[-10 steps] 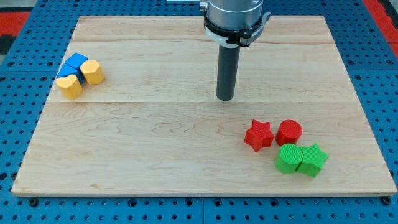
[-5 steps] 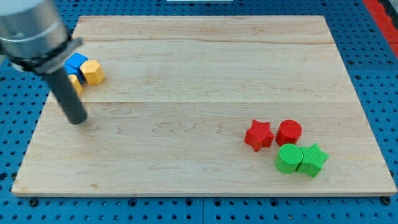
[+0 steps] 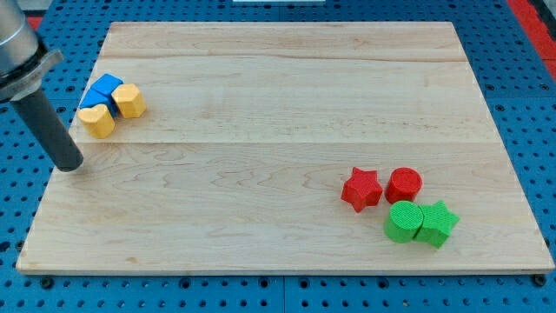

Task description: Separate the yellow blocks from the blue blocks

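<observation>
At the view's left, a tight cluster sits on the wooden board (image 3: 278, 104). A yellow heart-shaped block (image 3: 98, 121) is at the front left and a yellow hexagon block (image 3: 130, 101) at the right. A blue block (image 3: 106, 86) sits behind them, and a second blue block (image 3: 92, 98) shows partly between them. All touch. My tip (image 3: 69, 165) is at the board's left edge, below and left of the yellow heart, apart from it.
At the view's lower right lie a red star (image 3: 361, 189), a red cylinder (image 3: 404, 185), a green cylinder (image 3: 403, 221) and a green star (image 3: 436, 223). A blue pegboard (image 3: 521, 104) surrounds the board.
My tip swept from the board's middle to the far left, then moved further left to the board's edge. No block has moved.
</observation>
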